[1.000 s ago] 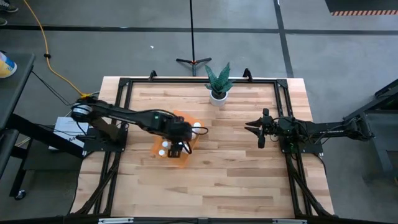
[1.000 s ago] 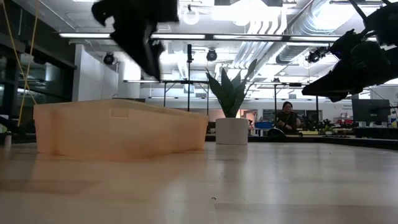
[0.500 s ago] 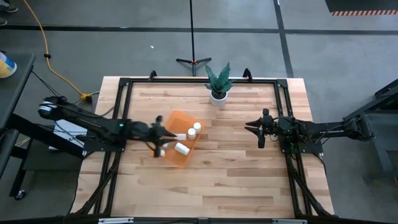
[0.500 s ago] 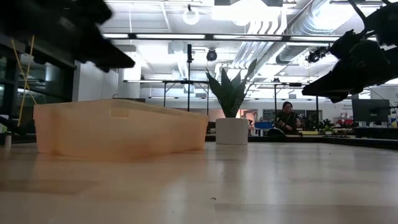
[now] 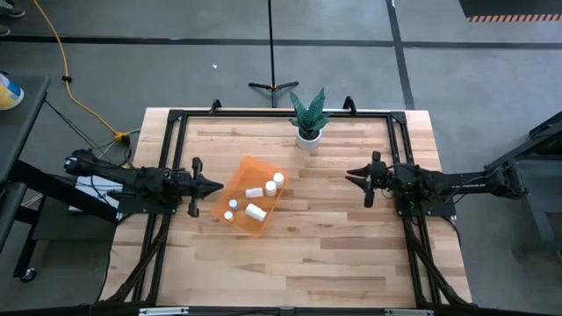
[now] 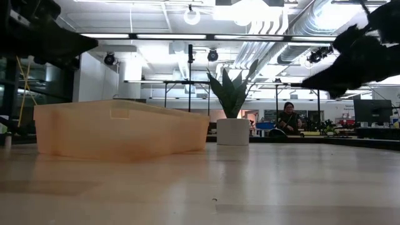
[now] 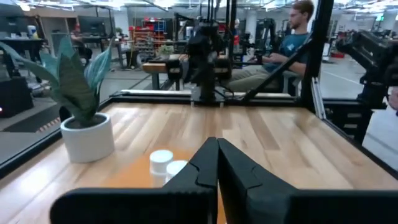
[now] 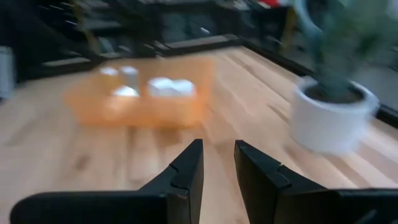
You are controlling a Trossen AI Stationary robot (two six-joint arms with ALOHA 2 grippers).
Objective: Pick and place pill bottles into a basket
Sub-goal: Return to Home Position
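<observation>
Bottles point(image 5: 255, 211) lie in the basket point(image 5: 245, 170), left of centre on the worktop point(image 5: 334, 246). My left fingers point(image 7: 207, 165), closed and empty, hang just left of it; my right fingers point(image 8: 188, 169), slightly parted, hover well right.

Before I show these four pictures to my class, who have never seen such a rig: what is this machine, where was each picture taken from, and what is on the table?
It is a robot: two dark arms at a wooden table, each ending in a two-finger claw. One picture looks straight down from above, one looks level across the tabletop, and two come from cameras on the arms' wrists. On the table lies an orange basket with small white pill bottles inside; a plant in a white pot stands near one edge. The left claw is shut and empty, beside the basket. The right claw is slightly open and empty, on the other side.
</observation>
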